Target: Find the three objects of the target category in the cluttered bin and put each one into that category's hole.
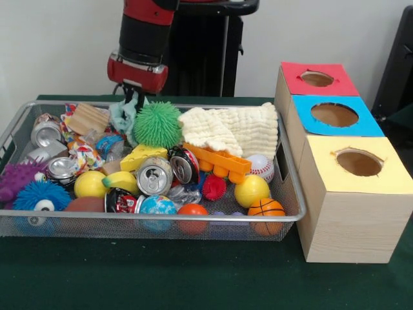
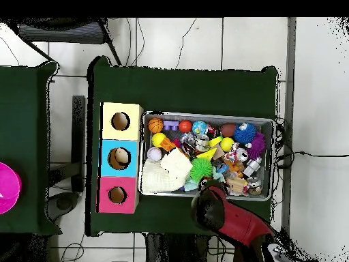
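silver mesh bin (image 1: 292,194), front view: heaped with toys, cans, green spiky ball (image 1: 157,124); gripper (image 1: 134,97) low at its far rim, finger state cannot be told. red-topped hole (image 1: 317,79) farthest back. overhead view: bin (image 2: 271,123) beside boxes; hole (image 2: 117,195) nearest the robot.

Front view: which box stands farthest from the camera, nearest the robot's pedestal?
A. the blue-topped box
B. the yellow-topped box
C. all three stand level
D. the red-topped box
D: the red-topped box stands at the back of the row, behind the blue-topped box, with the yellow-topped box nearest the camera; the overhead view shows the same row running beside the bin.
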Available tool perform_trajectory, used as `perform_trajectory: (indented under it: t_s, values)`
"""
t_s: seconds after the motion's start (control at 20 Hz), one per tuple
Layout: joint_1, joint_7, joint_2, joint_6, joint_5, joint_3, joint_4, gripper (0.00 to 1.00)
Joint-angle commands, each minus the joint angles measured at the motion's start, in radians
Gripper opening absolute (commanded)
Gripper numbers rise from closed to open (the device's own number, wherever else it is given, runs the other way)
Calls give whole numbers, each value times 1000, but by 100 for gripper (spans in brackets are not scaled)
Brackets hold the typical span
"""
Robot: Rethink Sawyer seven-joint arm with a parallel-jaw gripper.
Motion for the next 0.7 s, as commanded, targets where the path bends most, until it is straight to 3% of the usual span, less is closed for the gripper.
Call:
perform_trajectory:
  t_s: [0.05,0.25,0.7]
  values:
    - [40,208,-142,25,27,-36,64,0]
    - [34,209,-208,-55,-17,-44,90,0]
    - [-16,154,-289,-21,-66,-22,66,0]
